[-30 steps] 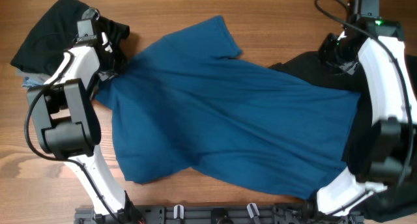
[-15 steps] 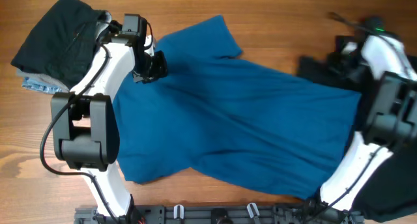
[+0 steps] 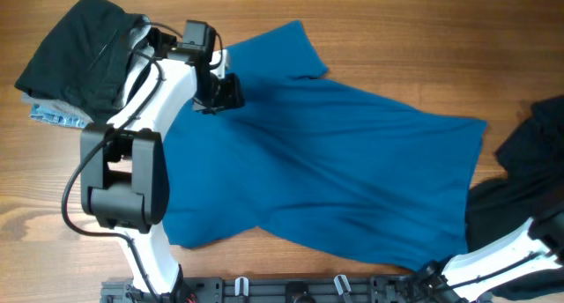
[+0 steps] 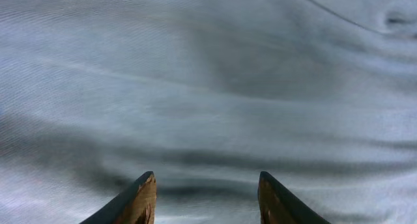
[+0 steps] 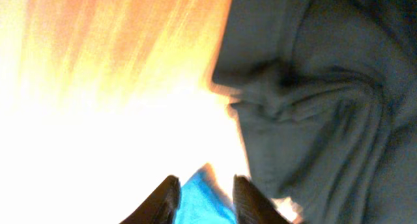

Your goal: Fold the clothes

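Note:
The royal-blue shirt (image 3: 335, 162) lies spread flat across the table, collar end at the upper left. My left gripper (image 3: 225, 92) hovers over its upper left part. In the left wrist view that gripper (image 4: 205, 198) is open, with only washed-out shirt cloth (image 4: 208, 87) below it. My right gripper is outside the overhead view. In the right wrist view it (image 5: 207, 199) stands open, with a blue shirt corner (image 5: 210, 185) showing in the gap; I cannot tell if the corner touches the fingers. A black garment (image 5: 326, 87) lies just to its right.
A black garment (image 3: 75, 56) sits piled at the top left on a pale-blue patterned piece (image 3: 53, 116). Another black garment (image 3: 538, 153) is bunched at the right edge. The right arm's lower link (image 3: 502, 259) crosses the bottom right. A black rail (image 3: 291, 290) runs along the front edge.
My left gripper moved right, from the black pile onto the shirt, and opened. The right arm swung out past the right edge, and the black garment went from the shirt's upper right to that edge.

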`<state>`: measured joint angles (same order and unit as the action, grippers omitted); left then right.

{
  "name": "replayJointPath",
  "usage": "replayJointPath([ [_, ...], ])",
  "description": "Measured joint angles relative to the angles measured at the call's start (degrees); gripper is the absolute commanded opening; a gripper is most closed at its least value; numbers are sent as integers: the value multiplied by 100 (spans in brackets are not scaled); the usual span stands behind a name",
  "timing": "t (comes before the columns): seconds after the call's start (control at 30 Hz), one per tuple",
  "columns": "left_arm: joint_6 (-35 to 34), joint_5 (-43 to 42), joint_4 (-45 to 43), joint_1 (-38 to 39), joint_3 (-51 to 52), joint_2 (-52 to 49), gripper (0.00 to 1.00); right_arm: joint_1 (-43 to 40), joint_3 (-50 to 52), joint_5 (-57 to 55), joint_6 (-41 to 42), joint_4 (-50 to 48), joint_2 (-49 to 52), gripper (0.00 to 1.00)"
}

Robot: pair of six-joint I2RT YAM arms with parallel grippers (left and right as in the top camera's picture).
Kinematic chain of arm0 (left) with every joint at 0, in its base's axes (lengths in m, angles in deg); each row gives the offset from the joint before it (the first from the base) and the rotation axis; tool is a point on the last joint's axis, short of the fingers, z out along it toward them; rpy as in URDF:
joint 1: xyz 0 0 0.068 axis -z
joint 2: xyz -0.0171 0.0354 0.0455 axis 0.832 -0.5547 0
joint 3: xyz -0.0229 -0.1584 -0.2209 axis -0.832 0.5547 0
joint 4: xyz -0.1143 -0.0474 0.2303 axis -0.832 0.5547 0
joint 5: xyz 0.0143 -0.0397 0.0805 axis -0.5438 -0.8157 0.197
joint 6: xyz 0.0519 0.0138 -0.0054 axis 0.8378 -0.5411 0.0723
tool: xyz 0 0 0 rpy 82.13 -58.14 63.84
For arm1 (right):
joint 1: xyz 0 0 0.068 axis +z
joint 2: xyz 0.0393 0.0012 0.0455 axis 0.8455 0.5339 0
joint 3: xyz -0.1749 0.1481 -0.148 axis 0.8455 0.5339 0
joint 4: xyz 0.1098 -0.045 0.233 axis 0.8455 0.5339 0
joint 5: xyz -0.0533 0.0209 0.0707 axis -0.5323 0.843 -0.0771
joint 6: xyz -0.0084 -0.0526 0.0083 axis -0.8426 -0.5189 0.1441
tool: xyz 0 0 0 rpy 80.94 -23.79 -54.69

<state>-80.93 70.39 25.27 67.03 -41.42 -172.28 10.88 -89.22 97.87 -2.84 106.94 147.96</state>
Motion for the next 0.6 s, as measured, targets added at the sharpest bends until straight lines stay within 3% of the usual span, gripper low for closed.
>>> replayJointPath([
  [0.1,63,-28,-219,219,0,0,47,533,46,-195,-42,1283,-168,34],
  [0.17,66,-48,-295,293,0,0,47,767,380,-411,-59,1596,-157,38],
  [0.2,68,-50,-352,306,0,0,47,835,695,-564,-61,1698,-160,45],
  [0.23,70,-61,-372,304,0,0,48,848,1113,-815,-59,1493,-138,44],
  [0.3,85,-61,-391,304,0,0,49,800,1580,-1080,7,1119,-122,34],
  [0.37,98,-61,-391,304,0,0,51,557,2612,-1217,146,680,-92,9],
  [0.6,105,-61,-391,304,0,0,53,-7,4146,-1303,431,-730,-264,4],
])
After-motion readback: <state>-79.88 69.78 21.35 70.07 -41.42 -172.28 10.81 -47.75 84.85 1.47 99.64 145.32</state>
